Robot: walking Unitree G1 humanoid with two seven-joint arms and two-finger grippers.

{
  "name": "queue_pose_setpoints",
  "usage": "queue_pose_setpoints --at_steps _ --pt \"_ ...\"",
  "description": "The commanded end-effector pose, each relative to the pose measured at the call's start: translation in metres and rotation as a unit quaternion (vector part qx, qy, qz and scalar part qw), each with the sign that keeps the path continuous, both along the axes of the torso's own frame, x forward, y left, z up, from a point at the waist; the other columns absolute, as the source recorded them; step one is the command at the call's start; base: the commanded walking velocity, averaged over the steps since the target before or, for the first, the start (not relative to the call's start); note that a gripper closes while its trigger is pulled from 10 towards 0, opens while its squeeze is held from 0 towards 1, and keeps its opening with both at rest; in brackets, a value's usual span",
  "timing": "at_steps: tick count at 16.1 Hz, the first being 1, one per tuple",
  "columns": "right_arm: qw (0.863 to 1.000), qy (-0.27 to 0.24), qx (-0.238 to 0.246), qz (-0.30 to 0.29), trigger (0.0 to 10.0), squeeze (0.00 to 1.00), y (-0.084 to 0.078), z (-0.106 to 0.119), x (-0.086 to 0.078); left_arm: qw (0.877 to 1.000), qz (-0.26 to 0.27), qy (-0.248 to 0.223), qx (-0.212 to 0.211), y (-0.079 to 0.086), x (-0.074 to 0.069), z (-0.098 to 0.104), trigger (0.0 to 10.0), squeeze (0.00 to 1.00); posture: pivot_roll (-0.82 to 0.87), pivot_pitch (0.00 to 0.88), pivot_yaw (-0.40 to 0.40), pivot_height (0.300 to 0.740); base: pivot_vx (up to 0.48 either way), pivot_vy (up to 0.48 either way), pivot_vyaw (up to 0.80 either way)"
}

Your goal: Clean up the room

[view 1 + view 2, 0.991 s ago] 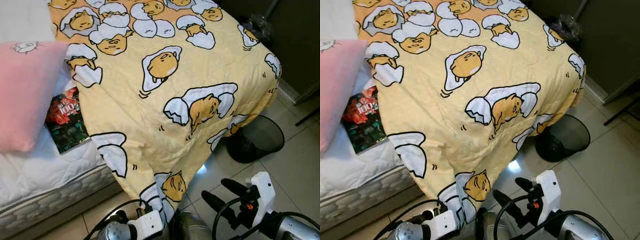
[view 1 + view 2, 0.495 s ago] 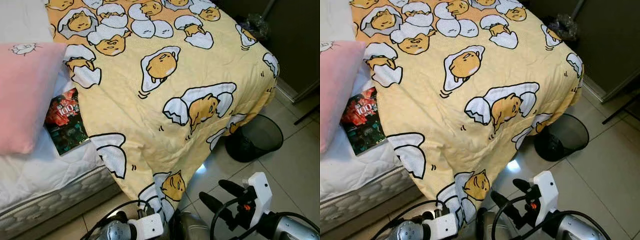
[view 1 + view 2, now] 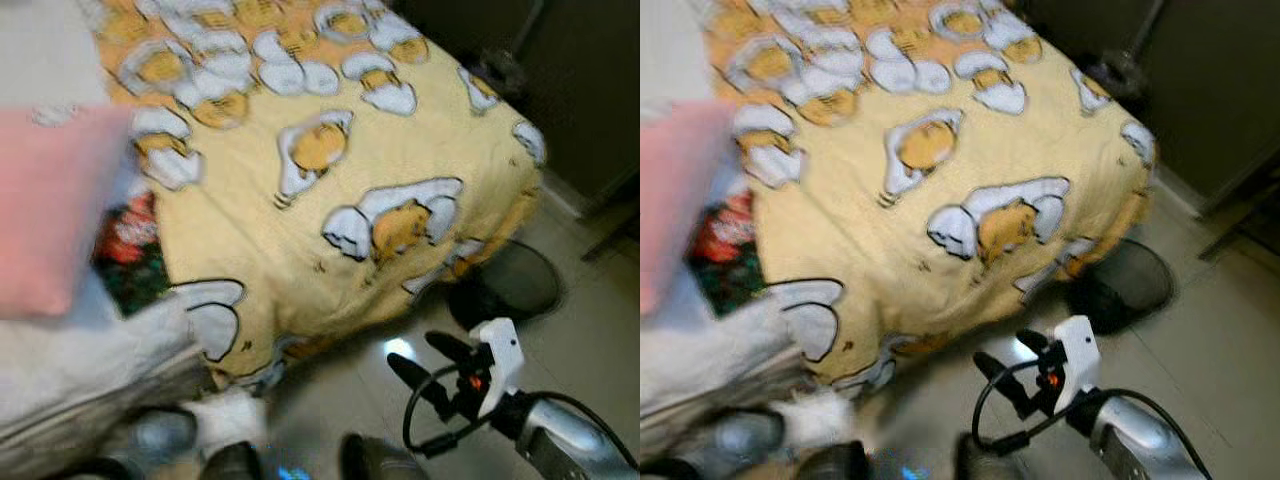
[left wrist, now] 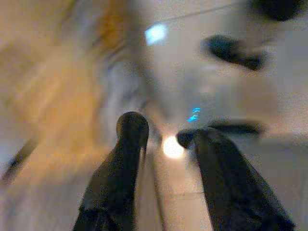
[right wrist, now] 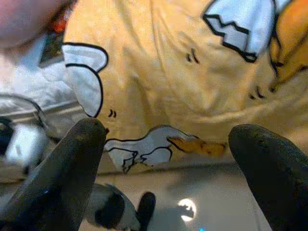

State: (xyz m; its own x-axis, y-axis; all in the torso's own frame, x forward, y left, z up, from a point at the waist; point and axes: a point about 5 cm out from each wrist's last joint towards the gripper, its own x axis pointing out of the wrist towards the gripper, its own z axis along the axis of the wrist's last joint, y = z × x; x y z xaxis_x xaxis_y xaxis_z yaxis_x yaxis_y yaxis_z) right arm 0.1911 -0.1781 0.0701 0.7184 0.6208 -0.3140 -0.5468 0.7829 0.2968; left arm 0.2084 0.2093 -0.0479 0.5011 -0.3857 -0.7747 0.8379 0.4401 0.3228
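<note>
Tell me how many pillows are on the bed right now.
1 pink pillow shows, lying at the robot's left on the white mattress, beside the yellow blanket. More could lie beyond the picture's edge.

A white mattress [image 3: 90, 370] carries a yellow egg-print blanket [image 3: 330, 200], a pink pillow [image 3: 50, 200] and a magazine [image 3: 130, 250], while a black mesh bin [image 3: 505, 285] stands on the tiled floor [image 3: 590, 350].

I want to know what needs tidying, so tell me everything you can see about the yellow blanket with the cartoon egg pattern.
The yellow blanket with the cartoon egg pattern looks like a soft quilted fabric, printed with orange-yellow figures in white eggshells outlined in black. It is spread over the bed, rumpled, and its lower corner hangs over the edge toward the tiled floor. On the robot's left it leaves the white mattress bare, near a pink pillow. The right gripper, fingers open, points at the hanging edge without touching it.
</note>
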Motion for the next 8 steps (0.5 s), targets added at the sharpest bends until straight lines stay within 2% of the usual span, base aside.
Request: queue_pose_setpoints --at_steps 1,2,3,4,5,6,8 --pt "1.000 -0.007 -0.002 -0.001 10.0 0.00 0.002 -0.001 0.004 0.992 0.081 -0.035 -0.090 -0.020 0.018 0.008 10.0 1.00 -0.11 0.056 -0.014 0.740 0.000 0.000 0.00" --pt "1.000 -0.018 -0.002 -0.008 10.0 0.00 0.003 -0.003 0.015 0.949 0.229 -0.100 -0.191 -0.019 0.052 0.032 10.0 1.00 -0.10 0.028 -0.013 0.740 0.000 0.000 0.00" --pt "1.000 -0.023 -0.004 -0.011 10.0 0.00 0.003 -0.003 0.018 0.934 0.262 -0.110 -0.219 -0.019 0.059 0.038 10.0 1.00 -0.10 0.023 -0.013 0.740 0.000 0.000 0.00" --pt "0.999 -0.034 -0.005 -0.023 10.0 0.00 0.004 -0.003 0.026 0.902 0.314 -0.131 -0.266 -0.022 0.072 0.048 10.0 1.00 -0.09 0.000 -0.012 0.740 0.000 0.000 0.00" --pt "0.998 -0.046 -0.004 -0.038 10.0 0.00 0.005 -0.003 0.034 0.882 0.341 -0.145 -0.291 -0.027 0.079 0.055 10.0 1.00 -0.08 0.000 -0.012 0.740 0.000 0.000 0.00" --pt "0.998 -0.050 -0.003 -0.045 10.0 0.00 0.006 -0.002 0.037 0.877 0.346 -0.151 -0.297 -0.029 0.081 0.057 10.0 1.00 -0.08 0.000 -0.012 0.740 0.000 0.000 0.00" --pt "0.986 -0.094 -0.030 -0.136 10.0 0.00 -0.002 -0.001 0.060 0.833 0.404 -0.183 -0.329 -0.034 0.087 0.065 10.0 1.00 -0.06 0.000 -0.013 0.740 0.000 0.000 0.00"
